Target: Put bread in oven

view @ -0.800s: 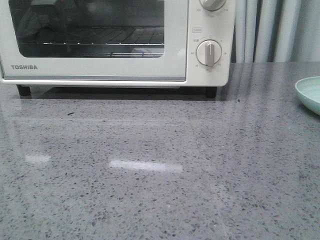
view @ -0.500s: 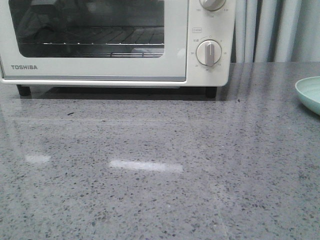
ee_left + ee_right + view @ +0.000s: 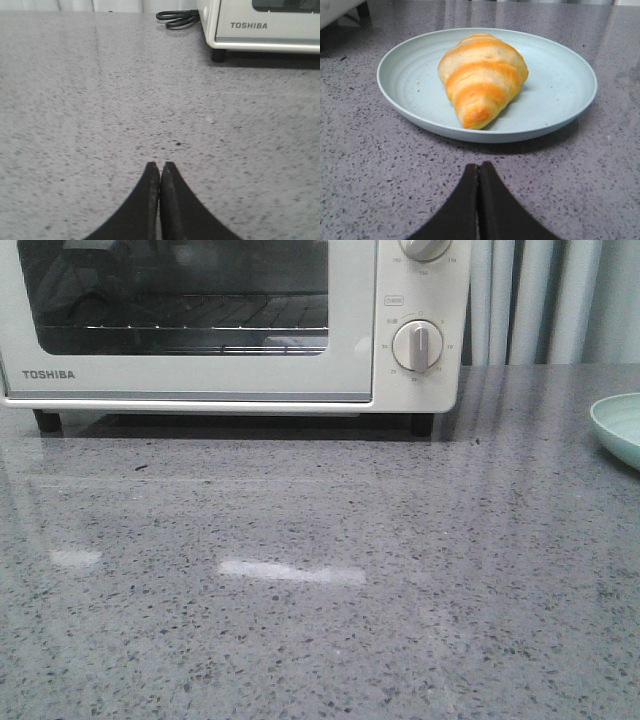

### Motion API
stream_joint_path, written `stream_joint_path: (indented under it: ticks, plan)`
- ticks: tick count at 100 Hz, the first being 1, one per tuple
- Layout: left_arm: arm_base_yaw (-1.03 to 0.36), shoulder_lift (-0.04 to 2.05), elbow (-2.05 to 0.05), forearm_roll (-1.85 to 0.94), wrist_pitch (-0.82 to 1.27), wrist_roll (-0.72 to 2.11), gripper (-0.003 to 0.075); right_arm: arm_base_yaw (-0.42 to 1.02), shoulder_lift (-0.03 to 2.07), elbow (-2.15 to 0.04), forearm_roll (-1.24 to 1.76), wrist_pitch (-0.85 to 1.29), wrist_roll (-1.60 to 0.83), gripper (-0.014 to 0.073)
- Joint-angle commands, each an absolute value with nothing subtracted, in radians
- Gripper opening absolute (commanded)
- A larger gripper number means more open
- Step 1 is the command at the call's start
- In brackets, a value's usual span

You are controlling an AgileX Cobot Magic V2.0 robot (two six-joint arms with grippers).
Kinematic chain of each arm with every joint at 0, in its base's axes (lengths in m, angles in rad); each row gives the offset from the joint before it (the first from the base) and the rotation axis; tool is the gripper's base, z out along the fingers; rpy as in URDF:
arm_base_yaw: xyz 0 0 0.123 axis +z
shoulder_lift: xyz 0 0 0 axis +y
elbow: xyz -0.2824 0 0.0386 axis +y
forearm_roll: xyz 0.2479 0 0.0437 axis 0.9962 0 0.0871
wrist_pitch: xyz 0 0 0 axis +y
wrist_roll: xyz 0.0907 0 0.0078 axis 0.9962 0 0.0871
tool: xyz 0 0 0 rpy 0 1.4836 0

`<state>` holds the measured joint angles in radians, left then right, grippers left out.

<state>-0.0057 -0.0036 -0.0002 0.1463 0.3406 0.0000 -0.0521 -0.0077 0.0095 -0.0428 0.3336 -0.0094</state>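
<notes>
The bread (image 3: 481, 77), a golden-orange croissant roll with cream stripes, lies on a pale green plate (image 3: 555, 85) in the right wrist view. My right gripper (image 3: 479, 166) is shut and empty over the counter, just short of the plate's near rim. The white Toshiba oven (image 3: 200, 370) stands at the back left in the front view, door closed, wire rack visible through the glass. Its corner also shows in the left wrist view (image 3: 260, 30). My left gripper (image 3: 159, 165) is shut and empty above bare counter, well short of the oven. Neither gripper shows in the front view.
The plate's rim (image 3: 615, 425) shows at the right edge of the front view. A coiled black power cord (image 3: 177, 19) lies beside the oven. Grey speckled counter (image 3: 320, 570) fills the foreground. Pale curtains (image 3: 540, 300) hang behind.
</notes>
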Motion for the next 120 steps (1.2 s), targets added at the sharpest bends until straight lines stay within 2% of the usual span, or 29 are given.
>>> stream_joint_path:
  ticks: [1,12,31,59,76,91,120]
  plan:
    - [-0.004,-0.034,0.023,0.247,0.252,0.000,-0.0021,-0.058,-0.030,0.022,-0.044,0.259,-0.018,-0.0069]
    - [-0.004,-0.034,0.023,0.343,0.192,0.000,-0.0021,-0.058,-0.030,0.022,-0.053,0.162,-0.018,-0.0069]
    - [-0.004,-0.034,0.023,0.334,0.032,0.000,-0.0021,-0.058,-0.030,0.022,-0.046,-0.127,-0.010,-0.0069]
    - [-0.004,-0.034,0.023,0.331,-0.088,-0.006,-0.0021,-0.058,-0.030,0.022,-0.042,-0.423,-0.010,-0.0069]
    - [-0.004,-0.034,0.023,0.212,-0.335,-0.052,-0.0021,-0.058,-0.030,0.022,-0.038,-0.435,0.147,-0.0069]
    - [-0.004,-0.034,0.023,0.198,-0.539,-0.052,-0.0021,-0.058,-0.030,0.022,-0.031,-0.488,0.149,-0.0069]
    - [-0.004,0.006,-0.008,-0.097,-0.519,-0.101,-0.0022,-0.058,-0.013,-0.102,0.040,-0.048,0.160,-0.0068]
